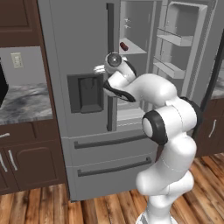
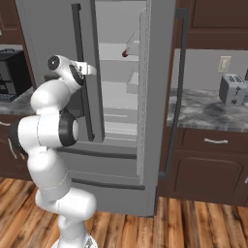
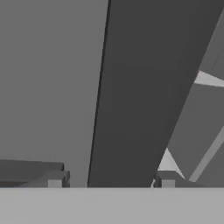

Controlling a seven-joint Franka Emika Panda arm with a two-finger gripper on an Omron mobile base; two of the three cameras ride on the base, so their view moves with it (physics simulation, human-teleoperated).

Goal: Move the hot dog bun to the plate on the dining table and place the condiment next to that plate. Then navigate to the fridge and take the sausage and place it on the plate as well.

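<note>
We see the fridge (image 1: 87, 144), tall and smooth, made of silver-grey metal. Its right door (image 1: 183, 43) stands wide open, and its left door is shut, with a dark square dispenser panel (image 1: 86, 92) set in it. Two wide drawers with long bar handles sit at the bottom of the fridge.

The sausage (image 1: 124, 46) is inside the fridge, on a pale flat shelf (image 1: 136, 49) high up, with empty shelf to its left. It is small, dark red and round like a stubby stick. In the left base view its long side seems to run slanting from the front toward the back of the shelf, but it is too small for us to be sure. In the right base view the sausage (image 2: 125, 54) is a tiny red spot at the shelf's edge.

Our white arm reaches up to the dark, straight handle (image 1: 110, 65) of the left door. In the hand view the tool (image 3: 108, 183) has its two small grey tips, one on each side of the handle (image 3: 131, 96), which runs as a wide dark bar between them. The tips do not press on the handle but just stand beside it.

A grey marbled counter (image 2: 208, 114) with a silver boxy toaster (image 2: 231, 89) is right of the fridge. The floor (image 1: 35, 205) is made of brown wood planks.
</note>
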